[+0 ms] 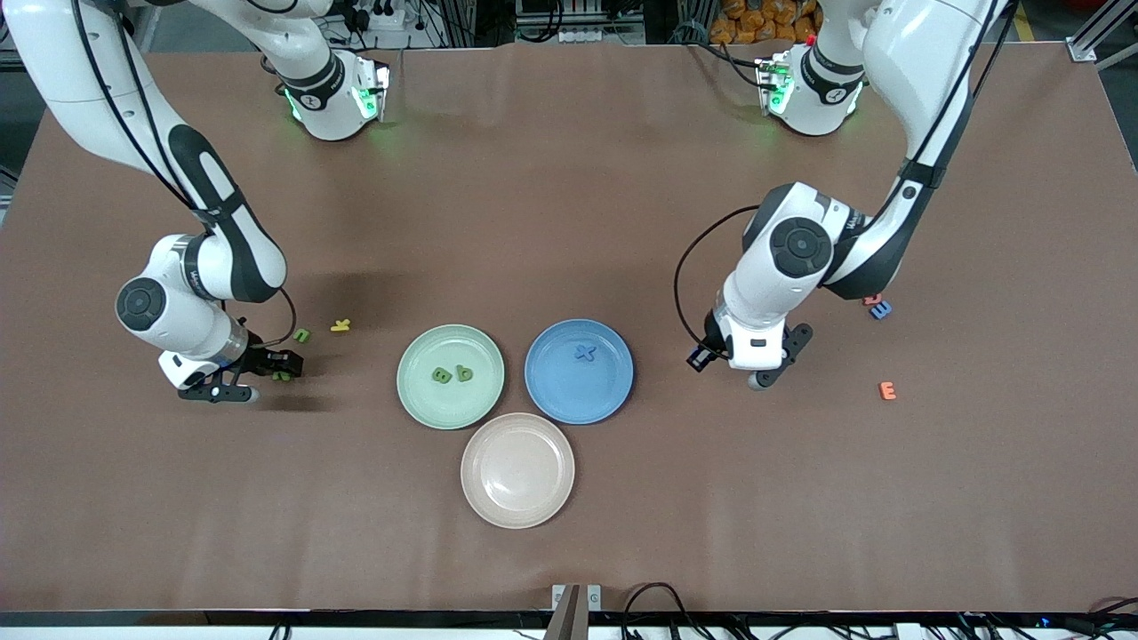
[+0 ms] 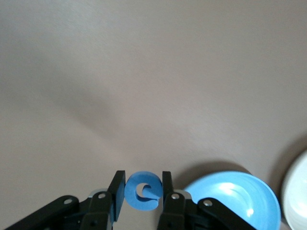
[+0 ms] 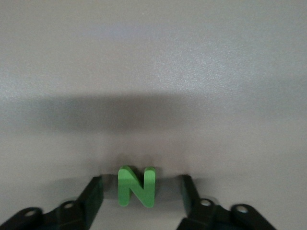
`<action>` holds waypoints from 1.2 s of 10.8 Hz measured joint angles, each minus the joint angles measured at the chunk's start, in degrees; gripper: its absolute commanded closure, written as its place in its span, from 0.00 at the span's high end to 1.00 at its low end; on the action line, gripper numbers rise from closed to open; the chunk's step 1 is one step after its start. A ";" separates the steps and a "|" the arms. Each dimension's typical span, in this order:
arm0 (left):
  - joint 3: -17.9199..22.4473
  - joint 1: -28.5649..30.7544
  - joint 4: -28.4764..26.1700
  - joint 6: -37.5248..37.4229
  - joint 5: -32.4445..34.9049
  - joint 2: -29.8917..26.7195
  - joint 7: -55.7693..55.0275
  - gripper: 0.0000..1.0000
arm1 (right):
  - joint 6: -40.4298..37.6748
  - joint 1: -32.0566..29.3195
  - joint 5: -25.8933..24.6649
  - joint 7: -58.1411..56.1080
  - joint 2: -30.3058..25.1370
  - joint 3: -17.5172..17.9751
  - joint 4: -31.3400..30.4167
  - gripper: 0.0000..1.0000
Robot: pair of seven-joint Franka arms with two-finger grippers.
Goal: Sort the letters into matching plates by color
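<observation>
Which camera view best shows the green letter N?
The right wrist view: the green letter N stands clear between the right tool's open fingers. The front view shows only a green speck at that tool. The left wrist view misses it.

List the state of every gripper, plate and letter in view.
Left gripper: shut on blue letter, beside blue plate.
Right gripper: open around green N on table.
Green plate: holds two green letters.
Blue plate: holds one blue X.
Beige plate: empty.
Yellow letter, orange E: loose on table.
</observation>
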 measured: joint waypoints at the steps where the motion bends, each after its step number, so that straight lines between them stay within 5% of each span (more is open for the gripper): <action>1: -0.04 -1.20 0.81 -0.07 0.00 0.00 -0.78 0.00 | 0.06 0.00 -0.09 -0.06 -0.04 -0.03 0.02 0.35; 5: -0.15 -6.60 3.30 -0.17 0.00 0.20 -4.55 0.00 | 0.06 -0.06 -0.22 -2.13 -0.37 -0.23 0.06 0.13; 11: -0.13 -14.67 10.04 -0.16 0.00 6.74 -7.25 0.04 | -1.40 0.27 -0.25 -3.74 -0.68 0.32 1.43 0.13; 12: -0.11 -15.27 11.16 -0.11 0.00 7.72 -7.25 0.99 | -3.97 0.36 -0.21 -3.72 -1.13 0.46 2.31 0.13; 13: -0.11 -15.49 12.04 -0.01 0.00 8.25 -7.25 1.00 | -6.57 0.51 -0.17 -3.20 -1.88 0.59 3.02 0.13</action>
